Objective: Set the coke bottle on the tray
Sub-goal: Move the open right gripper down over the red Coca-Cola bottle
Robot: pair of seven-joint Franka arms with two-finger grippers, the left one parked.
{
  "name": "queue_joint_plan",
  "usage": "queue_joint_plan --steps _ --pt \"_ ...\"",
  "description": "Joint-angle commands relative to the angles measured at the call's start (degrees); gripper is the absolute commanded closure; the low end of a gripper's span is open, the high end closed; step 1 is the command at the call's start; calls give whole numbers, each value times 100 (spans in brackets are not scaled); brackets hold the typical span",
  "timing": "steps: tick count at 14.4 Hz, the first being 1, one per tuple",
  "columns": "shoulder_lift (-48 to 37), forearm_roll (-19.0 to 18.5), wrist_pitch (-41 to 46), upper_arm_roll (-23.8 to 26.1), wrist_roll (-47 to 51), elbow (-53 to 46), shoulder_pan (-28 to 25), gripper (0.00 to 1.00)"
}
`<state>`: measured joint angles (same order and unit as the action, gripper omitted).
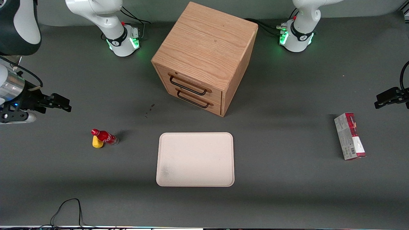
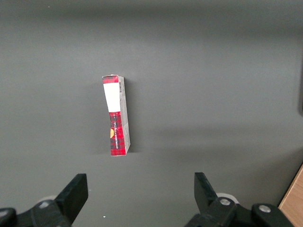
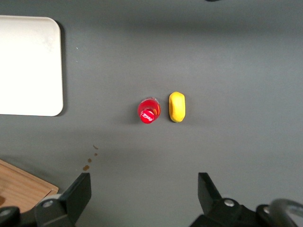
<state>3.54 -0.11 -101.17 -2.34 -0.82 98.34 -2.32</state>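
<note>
One bottle (image 1: 104, 136) stood upright, cap up, beside one yellow lump (image 1: 97, 142); one tray (image 1: 195, 159) lay apart. The gripper (image 3: 144, 194) hung above, released.

The dark grey table (image 1: 287, 191) carries a wooden two-drawer cabinet (image 1: 204, 57), and in front of its drawers, nearer the front camera, lies the cream tray (image 1: 195, 159), flat and bare. Toward the working arm's end stands the coke bottle (image 1: 104, 136), upright, with a small yellow lump (image 1: 97, 142) just beside it. A red-and-grey carton (image 1: 349, 136) lies toward the parked arm's end. The gripper (image 1: 65, 104) hangs above the table with fingers spread, well apart from the bottle.
</note>
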Motion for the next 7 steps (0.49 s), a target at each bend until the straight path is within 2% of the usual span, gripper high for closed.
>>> queue_joint_plan --steps 1,7 --pt "-12 55 -656 -39 -24 632 -31 0" --pt "330 55 -1818 -39 -15 1328 -40 0"
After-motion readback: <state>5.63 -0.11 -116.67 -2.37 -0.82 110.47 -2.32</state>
